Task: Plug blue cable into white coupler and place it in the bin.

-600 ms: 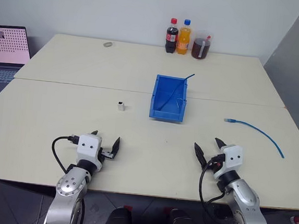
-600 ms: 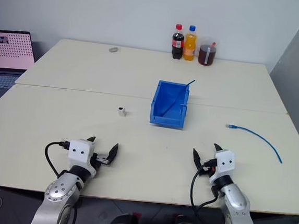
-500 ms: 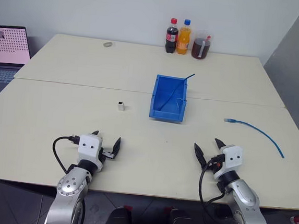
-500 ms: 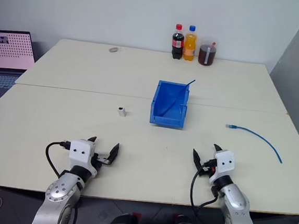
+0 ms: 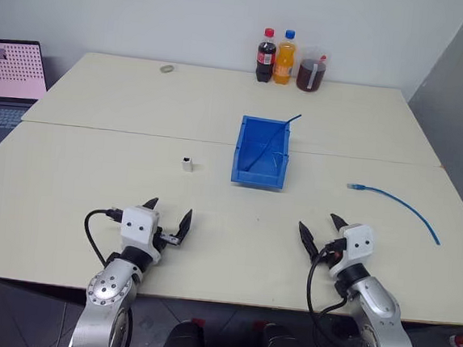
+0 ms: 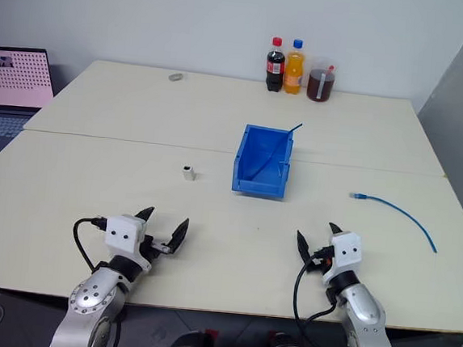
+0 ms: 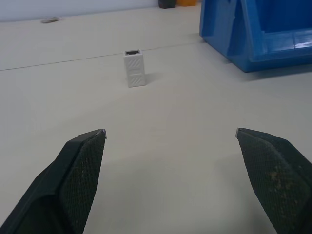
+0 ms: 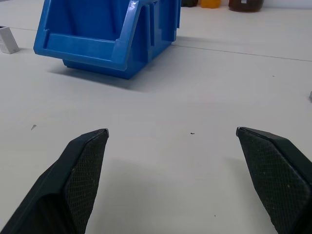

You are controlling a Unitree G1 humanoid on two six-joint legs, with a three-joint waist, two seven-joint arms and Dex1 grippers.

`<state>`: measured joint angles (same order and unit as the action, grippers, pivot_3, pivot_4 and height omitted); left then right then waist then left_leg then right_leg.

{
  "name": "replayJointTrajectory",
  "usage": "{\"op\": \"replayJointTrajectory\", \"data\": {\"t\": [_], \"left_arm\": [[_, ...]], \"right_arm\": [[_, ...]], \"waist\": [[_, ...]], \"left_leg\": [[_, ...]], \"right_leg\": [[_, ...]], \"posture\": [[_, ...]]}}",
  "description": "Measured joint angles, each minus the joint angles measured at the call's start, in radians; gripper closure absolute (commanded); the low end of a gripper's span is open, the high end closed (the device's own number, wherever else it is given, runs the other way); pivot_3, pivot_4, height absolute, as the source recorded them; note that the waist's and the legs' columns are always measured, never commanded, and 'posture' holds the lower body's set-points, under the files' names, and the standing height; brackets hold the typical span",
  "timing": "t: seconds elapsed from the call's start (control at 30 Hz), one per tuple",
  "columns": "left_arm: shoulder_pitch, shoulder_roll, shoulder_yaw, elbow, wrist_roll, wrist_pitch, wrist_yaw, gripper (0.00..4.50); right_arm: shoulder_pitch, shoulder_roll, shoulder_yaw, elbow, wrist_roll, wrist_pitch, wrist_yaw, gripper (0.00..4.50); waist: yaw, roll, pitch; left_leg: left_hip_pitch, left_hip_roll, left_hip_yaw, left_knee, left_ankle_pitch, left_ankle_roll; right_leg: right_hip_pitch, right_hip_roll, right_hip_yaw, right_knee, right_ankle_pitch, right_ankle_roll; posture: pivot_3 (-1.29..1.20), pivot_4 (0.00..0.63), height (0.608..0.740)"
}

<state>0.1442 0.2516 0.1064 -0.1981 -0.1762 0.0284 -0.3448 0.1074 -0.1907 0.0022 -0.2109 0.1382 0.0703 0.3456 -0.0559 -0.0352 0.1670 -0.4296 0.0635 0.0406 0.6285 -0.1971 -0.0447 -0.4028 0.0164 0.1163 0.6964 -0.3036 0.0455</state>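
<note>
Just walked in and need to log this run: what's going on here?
Nothing is held yet. The left tool and right tool hang open and empty over the near edge of the table. The coupler stands upright ahead of the left tool, the cable lies loose at the right, unplugged, and the bin sits between them.

Around the bin (image 5: 261,153) the table (image 5: 94,170) lies mostly bare. Left of the bin, well apart, stands the white coupler (image 5: 187,164), with open tabletop all round it. Right of the bin, well apart, lies the blue cable (image 5: 397,203). Behind the bin, at the far edge, 2 bottles (image 5: 275,56) and a cup (image 5: 310,70) stand clustered. A darker cable (image 5: 274,137) sticks out over the bin's back rim.
</note>
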Motion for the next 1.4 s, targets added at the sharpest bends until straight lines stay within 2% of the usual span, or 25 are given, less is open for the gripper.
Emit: {"op": "replayJointTrajectory", "data": {"t": [0.27, 0.4, 0.53, 0.63, 0.67, 0.77, 0.9, 0.97, 1.07, 1.17, 1.37, 1.4], "left_arm": [[-0.002, 0.081, -0.051, -0.022, -0.071, 0.016, -0.172, 0.00], [-0.083, 0.091, -0.122, -0.035, -0.060, 0.083, -0.195, 0.00], [-0.230, 0.094, -0.217, -0.054, -0.036, 0.231, -0.191, 0.00], [-0.345, 0.094, -0.293, -0.071, -0.014, 0.352, -0.195, 0.00], [-0.355, 0.093, -0.301, -0.073, -0.014, 0.361, -0.196, 0.00], [-0.391, 0.078, -0.341, -0.083, -0.023, 0.423, -0.218, 0.00], [-0.465, 0.072, -0.378, -0.089, -0.035, 0.487, -0.256, 0.00], [-0.489, 0.070, -0.380, -0.090, -0.045, 0.503, -0.267, 0.00], [-0.514, 0.059, -0.389, -0.090, -0.050, 0.512, -0.279, 0.00], [-0.517, 0.064, -0.396, -0.090, -0.051, 0.517, -0.289, 0.00], [-0.519, 0.079, -0.396, -0.090, -0.052, 0.525, -0.303, 0.00], [-0.519, 0.081, -0.396, -0.090, -0.052, 0.527, -0.304, 0.00]], "right_arm": [[0.000, -0.008, -0.009, -0.002, 0.002, 0.006, 0.000, 0.03], [-0.014, -0.030, -0.055, -0.016, 0.040, 0.040, -0.001, 0.03], [-0.059, -0.134, -0.140, -0.032, 0.104, 0.116, 0.040, 0.03], [-0.173, -0.281, -0.218, 0.047, 0.142, 0.189, 0.098, 0.03], [-0.189, -0.299, -0.227, 0.064, 0.148, 0.196, 0.103, 0.03], [-0.296, -0.401, -0.268, 0.213, 0.170, 0.240, 0.178, 0.03], [-0.526, -0.561, -0.230, 0.609, 0.145, 0.247, 0.345, 0.03], [-0.639, -0.601, -0.194, 0.792, 0.105, 0.225, 0.404, 0.03], [-0.796, -0.614, -0.136, 1.071, 0.031, 0.165, 0.445, 0.03], [-0.892, -0.611, -0.074, 1.306, -0.054, 0.103, 0.464, 0.03], [-0.984, -0.601, -0.057, 1.449, -0.109, 0.088, 0.457, 0.03], [-0.988, -0.600, -0.058, 1.458, -0.114, 0.089, 0.461, 0.40]], "waist": [[0.000, 0.000, 0.000], [0.006, 0.000, 0.000], [0.009, 0.000, 0.000], [0.005, 0.000, 0.000], [0.002, 0.000, 0.000], [-0.001, 0.001, 0.000], [-0.001, 0.004, 0.003], [-0.002, 0.004, 0.003], [-0.007, 0.004, 0.003], [-0.003, 0.004, 0.003], [-0.004, 0.004, 0.003], [-0.004, 0.004, 0.003]], "left_leg": [[-0.001, 0.000, -0.001, 0.000, 0.000, 0.000], [-0.001, -0.001, -0.002, 0.001, 0.000, 0.000], [-0.001, -0.001, -0.003, 0.002, 0.001, 0.001], [0.000, -0.002, -0.004, 0.002, 0.001, 0.001], [0.000, -0.002, -0.004, 0.002, 0.001, 0.001], [0.002, -0.001, -0.006, 0.001, 0.001, 0.001], [0.006, -0.003, -0.005, 0.002, 0.001, 0.001], [0.010, -0.003, -0.006, 0.001, 0.001, 0.001], [0.011, -0.003, -0.005, 0.000, 0.001, 0.001], [0.008, -0.003, -0.005, 0.000, 0.000, 0.001], [0.010, -0.003, -0.005, 0.000, 0.000, 0.001], [0.012, -0.003, -0.006, 0.000, 0.000, 0.001]], "right_leg": [[0.000, 0.000, -0.001, 0.000, 0.000, 0.000], [0.000, 0.000, -0.002, 0.000, 0.000, 0.000], [0.003, 0.000, -0.003, 0.000, 0.000, 0.001], [0.004, 0.000, -0.003, 0.000, 0.001, 0.001], [0.004, 0.001, -0.002, 0.000, 0.001, 0.001], [0.006, 0.001, -0.004, 0.000, 0.000, -0.001], [0.011, 0.000, -0.004, -0.001, 0.000, -0.001], [0.017, 0.000, -0.005, -0.006, 0.000, -0.001], [0.018, 0.000, -0.004, -0.008, 0.000, -0.001], [0.018, -0.001, -0.003, -0.013, 0.000, 0.000], [0.022, -0.001, -0.004, -0.015, 0.001, 0.001], [0.024, -0.001, -0.004, -0.015, 0.001, 0.001]], "posture": [[0.00, 0.150, 0.740], [0.00, 0.150, 0.740], [0.00, 0.150, 0.740], [0.00, 0.150, 0.740], [0.00, 0.150, 0.740], [0.00, 0.150, 0.740], [0.00, 0.150, 0.740], [0.00, 0.150, 0.740], [0.00, 0.150, 0.740], [0.00, 0.150, 0.740], [0.00, 0.150, 0.740], [0.00, 0.150, 0.740]]}}
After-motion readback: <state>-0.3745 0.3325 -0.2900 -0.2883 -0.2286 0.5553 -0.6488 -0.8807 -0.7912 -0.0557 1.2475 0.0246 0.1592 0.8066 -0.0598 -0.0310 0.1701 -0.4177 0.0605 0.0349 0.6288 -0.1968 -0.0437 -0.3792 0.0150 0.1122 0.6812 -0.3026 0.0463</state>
